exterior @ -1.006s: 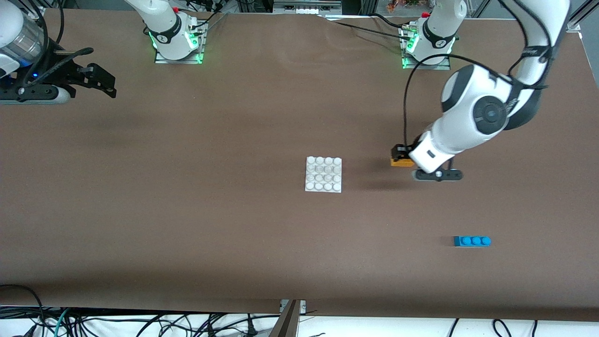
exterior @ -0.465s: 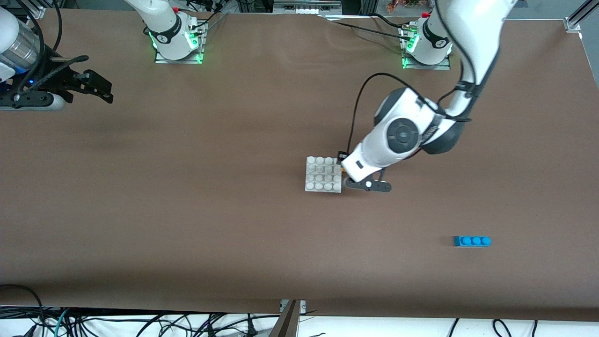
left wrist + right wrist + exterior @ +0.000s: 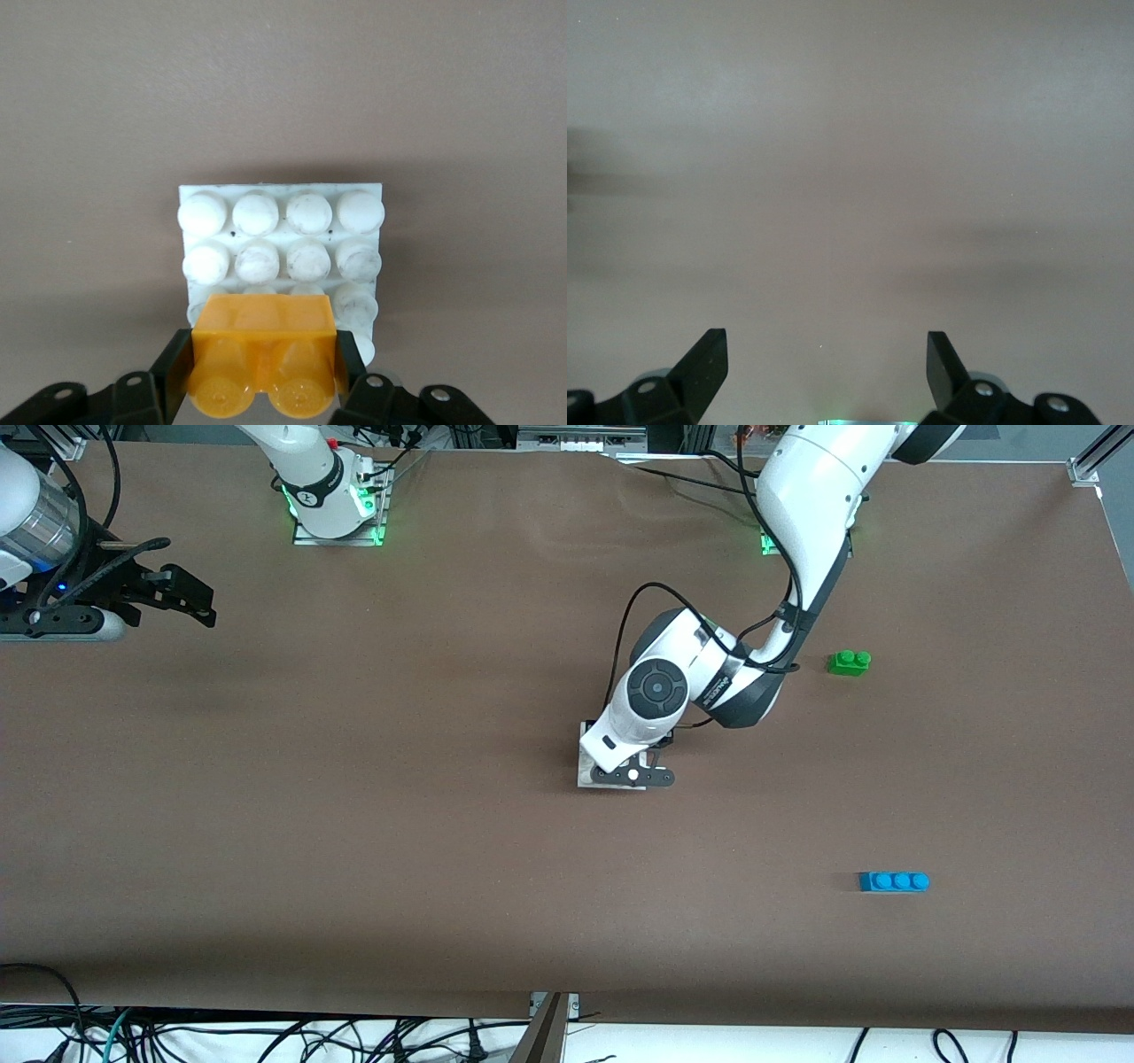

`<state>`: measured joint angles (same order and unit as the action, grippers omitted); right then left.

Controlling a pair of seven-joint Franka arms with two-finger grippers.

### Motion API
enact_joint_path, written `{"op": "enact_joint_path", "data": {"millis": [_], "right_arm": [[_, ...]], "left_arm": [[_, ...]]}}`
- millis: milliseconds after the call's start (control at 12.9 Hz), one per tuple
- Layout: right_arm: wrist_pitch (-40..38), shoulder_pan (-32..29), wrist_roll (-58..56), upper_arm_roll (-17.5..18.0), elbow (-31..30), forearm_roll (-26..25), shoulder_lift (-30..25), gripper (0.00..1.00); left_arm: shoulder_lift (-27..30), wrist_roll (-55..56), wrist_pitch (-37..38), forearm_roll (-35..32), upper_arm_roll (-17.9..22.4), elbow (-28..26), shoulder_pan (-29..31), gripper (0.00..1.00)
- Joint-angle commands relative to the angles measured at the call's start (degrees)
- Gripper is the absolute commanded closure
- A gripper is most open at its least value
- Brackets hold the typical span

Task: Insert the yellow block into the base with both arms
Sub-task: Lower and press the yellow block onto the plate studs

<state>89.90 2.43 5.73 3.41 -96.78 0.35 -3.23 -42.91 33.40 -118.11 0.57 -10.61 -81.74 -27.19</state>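
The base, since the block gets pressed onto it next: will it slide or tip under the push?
The base looks thin and flat on the table, so tipping seems unlikely. Nothing pins it: the right hand waits open over bare table, so a skewed push from the block in the left hand could slide it.

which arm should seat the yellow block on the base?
Left. The left gripper already holds the yellow block between its fingers, right over the base. The right gripper waits open and empty at the right arm's end of the table, away from the base.
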Motion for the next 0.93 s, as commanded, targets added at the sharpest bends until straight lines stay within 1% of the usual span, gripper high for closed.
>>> {"op": "enact_joint_path", "data": {"millis": [0, 852], "right_arm": [[0.3, -0.3, -1.1, 0.1, -0.7, 0.3, -0.6, 0.01], [-0.2, -0.3, -1.2, 0.0, -0.8, 0.3, -0.6, 0.01]], "left_arm": [[-1.9, 0.9, 1.0, -0.7, 0.9, 2.6, -1.2, 0.61], [-3.2, 1.3, 1.0, -1.4, 0.9, 2.3, -2.0, 0.61]]}}
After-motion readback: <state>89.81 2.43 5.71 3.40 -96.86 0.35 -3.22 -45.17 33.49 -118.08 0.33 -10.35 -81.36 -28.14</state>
